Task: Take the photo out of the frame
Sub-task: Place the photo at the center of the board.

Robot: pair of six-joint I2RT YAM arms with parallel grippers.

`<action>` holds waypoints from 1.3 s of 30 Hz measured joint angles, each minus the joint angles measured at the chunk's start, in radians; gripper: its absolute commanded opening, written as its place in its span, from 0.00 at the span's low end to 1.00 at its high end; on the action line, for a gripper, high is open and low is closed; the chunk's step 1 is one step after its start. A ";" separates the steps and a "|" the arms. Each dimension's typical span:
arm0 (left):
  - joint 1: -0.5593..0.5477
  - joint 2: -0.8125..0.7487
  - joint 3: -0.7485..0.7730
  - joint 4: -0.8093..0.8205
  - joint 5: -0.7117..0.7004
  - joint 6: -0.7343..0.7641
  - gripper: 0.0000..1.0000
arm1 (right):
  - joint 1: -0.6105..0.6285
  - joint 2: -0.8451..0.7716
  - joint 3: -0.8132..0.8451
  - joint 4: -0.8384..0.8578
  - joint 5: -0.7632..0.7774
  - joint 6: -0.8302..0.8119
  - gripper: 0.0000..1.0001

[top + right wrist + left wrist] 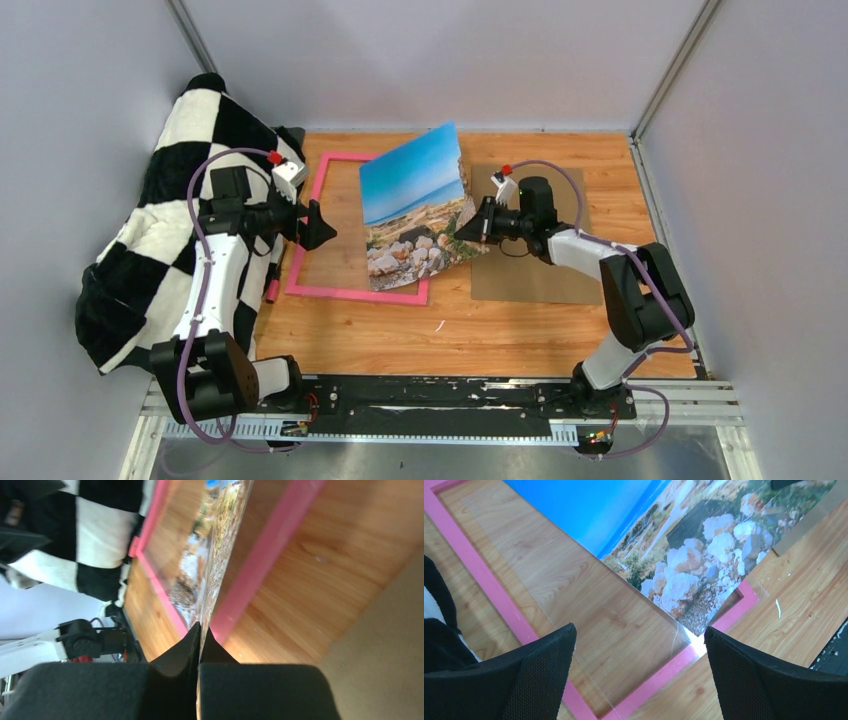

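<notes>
There, right arm [590, 250] bent inward, jaws tight on photo [415, 190].

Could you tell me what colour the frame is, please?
Bright pink; the frame shows best from left wrist.

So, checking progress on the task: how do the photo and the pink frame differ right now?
The photo stands tilted up, while the frame lies flat on the table. The photo is pinched in the shut right gripper; the frame is gripped by nothing, the left gripper open over it. Both are rectangular.
</notes>
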 measured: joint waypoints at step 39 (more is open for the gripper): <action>0.000 -0.008 -0.021 0.030 0.002 -0.011 1.00 | -0.007 -0.145 -0.190 -0.114 0.226 -0.053 0.45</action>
